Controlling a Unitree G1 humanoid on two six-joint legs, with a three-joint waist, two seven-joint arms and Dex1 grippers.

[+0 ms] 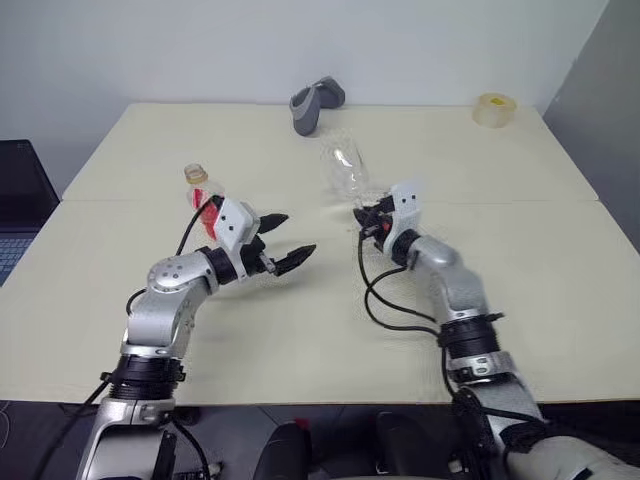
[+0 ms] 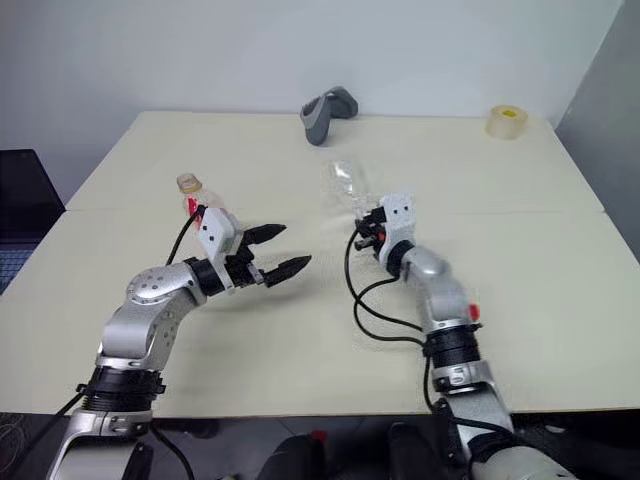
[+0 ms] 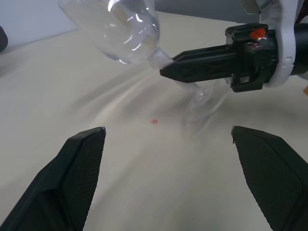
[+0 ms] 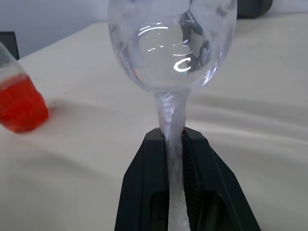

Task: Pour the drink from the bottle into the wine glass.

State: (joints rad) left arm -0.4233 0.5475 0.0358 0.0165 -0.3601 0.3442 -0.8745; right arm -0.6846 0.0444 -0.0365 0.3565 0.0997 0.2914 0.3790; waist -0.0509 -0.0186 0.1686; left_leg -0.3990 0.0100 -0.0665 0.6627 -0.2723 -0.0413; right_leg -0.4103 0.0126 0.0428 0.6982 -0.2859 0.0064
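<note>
The bottle (image 1: 203,200) stands on the table's left half, with red drink (image 4: 18,102) in its lower body. It sits just behind my left wrist. My left gripper (image 1: 298,235) is open and empty, pointing right toward the glass, with the bottle beside and behind it. The clear wine glass (image 1: 345,168) holds no drink and is tilted, its bowl leaning away and to the left. My right gripper (image 1: 368,218) is shut on its stem (image 4: 172,144), just under the bowl. The foot is blurred, so I cannot tell whether it touches the table.
A grey curved object (image 1: 317,103) lies at the back middle of the cream table (image 1: 300,330). A tape roll (image 1: 494,110) sits at the back right corner. A dark laptop (image 1: 15,200) stands off the table's left edge. A small red drop (image 3: 154,121) marks the table below the glass.
</note>
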